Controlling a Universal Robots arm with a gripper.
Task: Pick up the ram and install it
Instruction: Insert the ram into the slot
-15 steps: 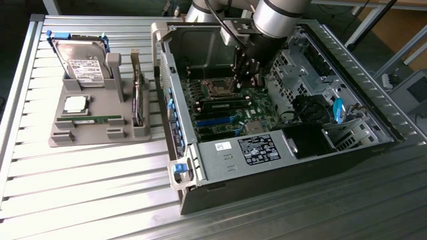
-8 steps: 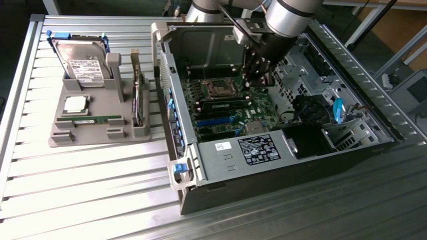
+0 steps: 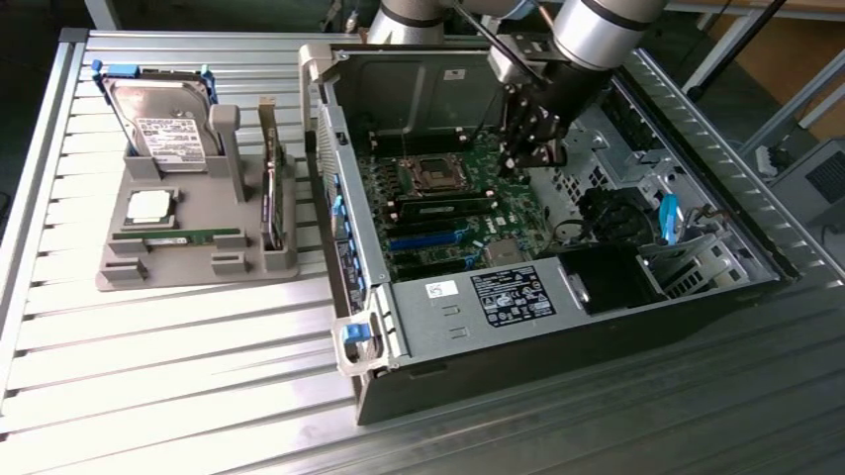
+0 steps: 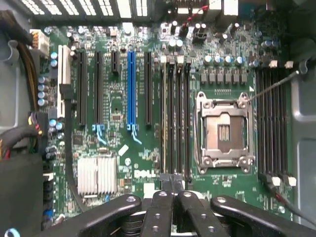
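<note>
Plainly "DELL" — motherboard (image 4: 139, 173) silkscreen

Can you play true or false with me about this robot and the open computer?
1. The gripper is over the gray holder. False: it is inside the computer case, above the motherboard.
2. The gripper is closed. True.
3. The hard drive sits inside the computer. False: it stands in the gray holder beside the case.
4. The CPU socket on the motherboard is empty. True.
5. A green ram stick lies in the gray holder. True.
</note>
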